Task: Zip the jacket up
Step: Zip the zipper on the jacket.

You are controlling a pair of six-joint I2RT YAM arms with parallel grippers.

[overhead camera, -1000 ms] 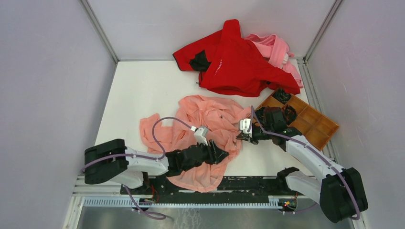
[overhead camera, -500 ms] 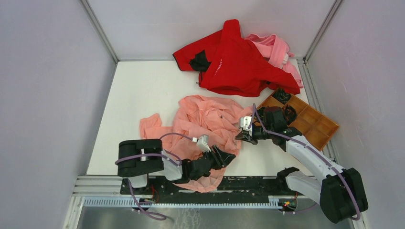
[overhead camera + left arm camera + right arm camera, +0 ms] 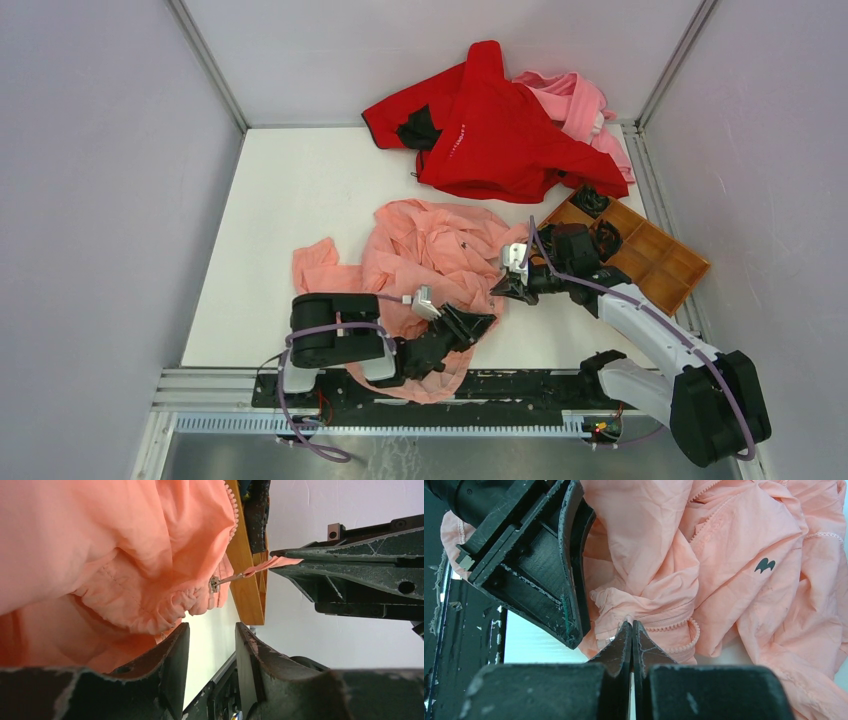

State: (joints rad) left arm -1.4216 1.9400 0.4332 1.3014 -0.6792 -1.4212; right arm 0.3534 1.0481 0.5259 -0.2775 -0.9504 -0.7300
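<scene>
1. Top view: the jacket (image 3: pixel 430 250) lies crumpled mid-table and looks unzipped, so most of the task seems left. The tray (image 3: pixel 690 268) beside it holds dark bits in its far compartments.
2. Left wrist: the left gripper (image 3: pixel 211 630) is spread and empty, just below the slider (image 3: pixel 214 585). The teeth (image 3: pixel 232 510) are unjoined.
3. Right wrist: the right gripper (image 3: pixel 632 630) is pressed together, pinching the tab (image 3: pixel 628 618).

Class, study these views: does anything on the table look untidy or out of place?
Yes. The jacket lies crumpled and unzipped, part of it spilling over the table's near edge; the wooden tray sits askew.
</scene>
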